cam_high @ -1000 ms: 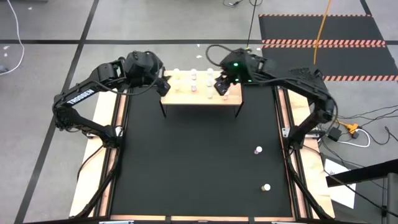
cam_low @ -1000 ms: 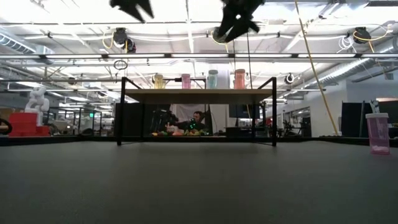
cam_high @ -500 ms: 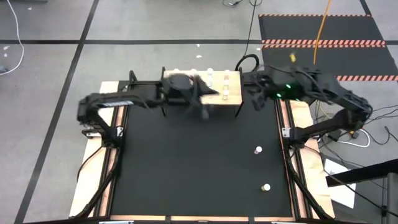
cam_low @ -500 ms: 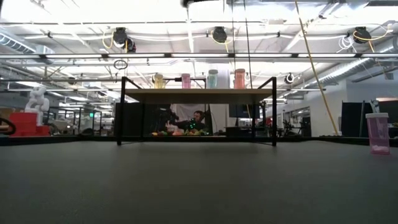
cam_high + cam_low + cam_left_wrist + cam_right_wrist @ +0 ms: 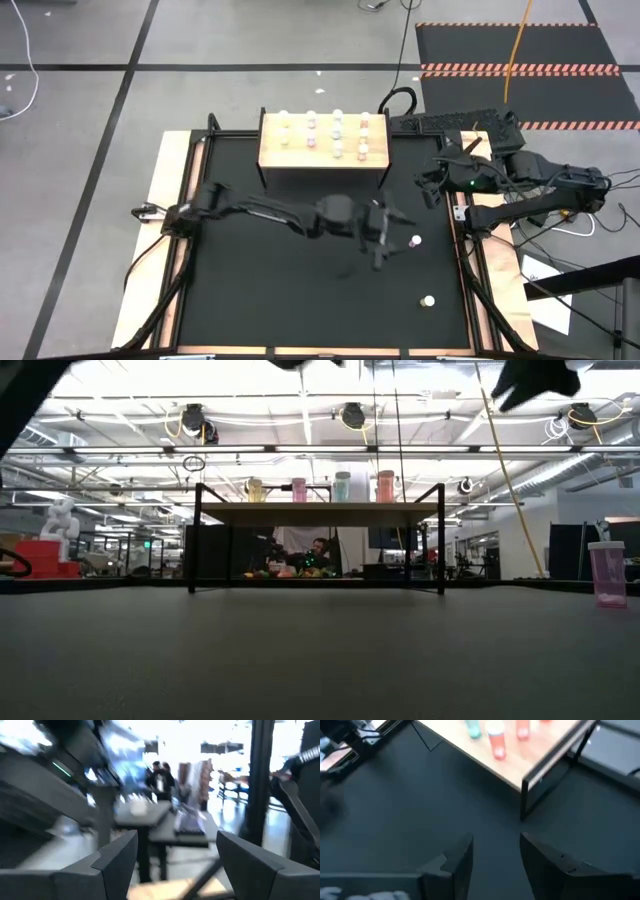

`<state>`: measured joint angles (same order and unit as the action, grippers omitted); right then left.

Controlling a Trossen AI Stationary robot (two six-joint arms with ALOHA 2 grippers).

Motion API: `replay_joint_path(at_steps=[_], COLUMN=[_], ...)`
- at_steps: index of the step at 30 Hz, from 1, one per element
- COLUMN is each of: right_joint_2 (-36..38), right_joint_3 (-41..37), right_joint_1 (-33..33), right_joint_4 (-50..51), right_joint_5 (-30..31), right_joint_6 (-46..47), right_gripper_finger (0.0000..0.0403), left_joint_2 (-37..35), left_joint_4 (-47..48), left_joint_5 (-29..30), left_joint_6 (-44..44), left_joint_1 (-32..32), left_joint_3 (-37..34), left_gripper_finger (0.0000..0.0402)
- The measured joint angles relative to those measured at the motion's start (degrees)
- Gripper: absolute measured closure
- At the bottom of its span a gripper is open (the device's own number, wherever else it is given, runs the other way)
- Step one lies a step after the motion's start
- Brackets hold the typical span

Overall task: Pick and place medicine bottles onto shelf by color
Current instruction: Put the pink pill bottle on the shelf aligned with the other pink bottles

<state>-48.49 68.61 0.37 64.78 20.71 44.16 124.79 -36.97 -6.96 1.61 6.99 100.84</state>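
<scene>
Left gripper hung open and empty just beside a pink bottle on the tabletop; I judged it best to centre over the cap, then descend straight.

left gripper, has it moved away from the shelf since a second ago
Yes. In the high view the left gripper has swung from the shelf's left end out over the mat, now near the loose bottle on the right side, jaws open and empty.
</scene>
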Motion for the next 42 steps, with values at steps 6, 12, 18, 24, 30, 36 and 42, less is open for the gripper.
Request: replay_joint_path(at_steps=[6,12,18,24,30,36,42], right_joint_2=[2.2,2.3,2.3,2.3,2.1,2.3,3.2], right_joint_3=[-6.4,-8.6,-10.7,-13.4,-14.9,-15.0,-15.0], right_joint_1=[1.2,3.2,5.7,6.6,6.5,6.5,7.9], right_joint_4=[-0.7,-1.6,-9.1,-13.6,-14.3,-14.3,-14.4], right_joint_5=[-1.5,-3.0,-2.8,-1.4,-1.3,-2.2,-4.1], right_joint_6=[6.0,9.3,9.5,9.2,9.4,10.3,11.1], right_gripper_finger=[0.0249,0.025,0.025,0.025,0.025,0.025,0.025], left_joint_2=[13.7,21.0,26.1,29.3,32.3,31.4,26.1], left_joint_4=[9.6,20.7,18.1,9.2,8.8,12.1,22.5], left_joint_5=[-1.3,-2.6,-3.5,-2.6,-0.8,4.1,12.6], left_joint_6=[0.0,5.5,-2.2,-8.1,-11.8,-8.0,-4.0], left_joint_1=[3.3,6.4,7.6,7.7,8.2,7.7,4.7], left_joint_3=[18.8,26.4,26.5,26.6,26.4,26.5,26.5], left_gripper_finger=[0.0128,0.0128,0.0128,0.0128,0.0128,0.0128,0.0128])
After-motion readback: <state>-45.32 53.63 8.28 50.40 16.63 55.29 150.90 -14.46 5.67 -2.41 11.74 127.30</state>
